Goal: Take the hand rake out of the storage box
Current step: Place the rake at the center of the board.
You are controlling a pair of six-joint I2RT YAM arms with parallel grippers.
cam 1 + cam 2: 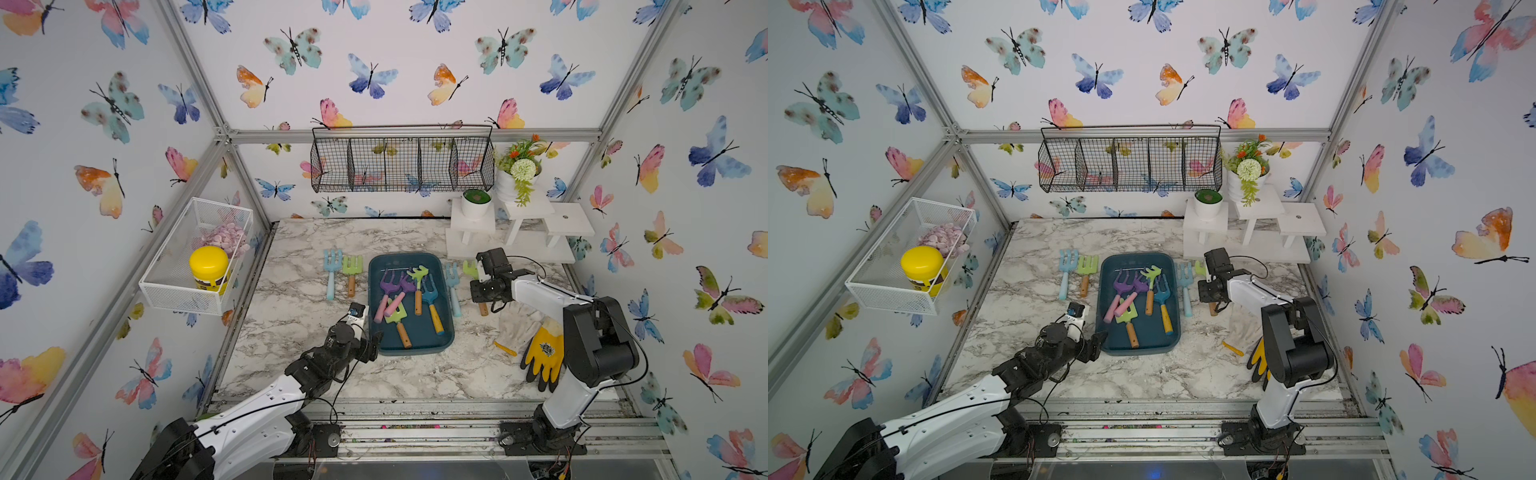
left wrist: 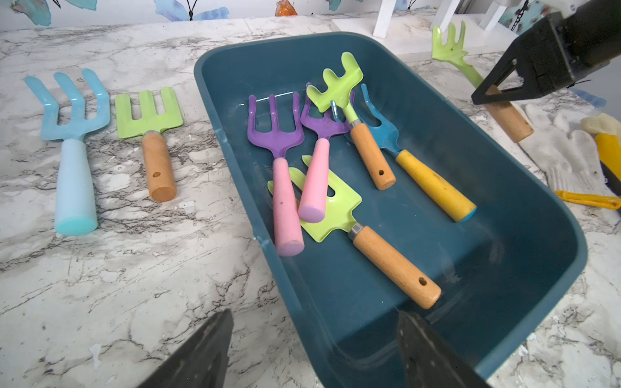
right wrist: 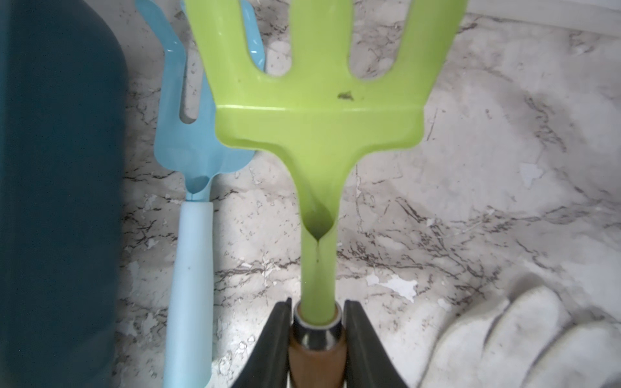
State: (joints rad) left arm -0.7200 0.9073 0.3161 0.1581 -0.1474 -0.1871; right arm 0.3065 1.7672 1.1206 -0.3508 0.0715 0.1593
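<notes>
Green hand rake clamped in right claw, storage box nearby

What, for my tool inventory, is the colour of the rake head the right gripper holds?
Lime green. The hand rake shows best in the right wrist view.

Staged robot test cell: bare aluminium frame, butterfly-print walls, marble-look tabletop

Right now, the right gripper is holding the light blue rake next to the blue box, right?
No. The right gripper is shut on the green rake; the light blue rake lies loose beside it, next to the storage box. The right wrist view shows it.
</notes>
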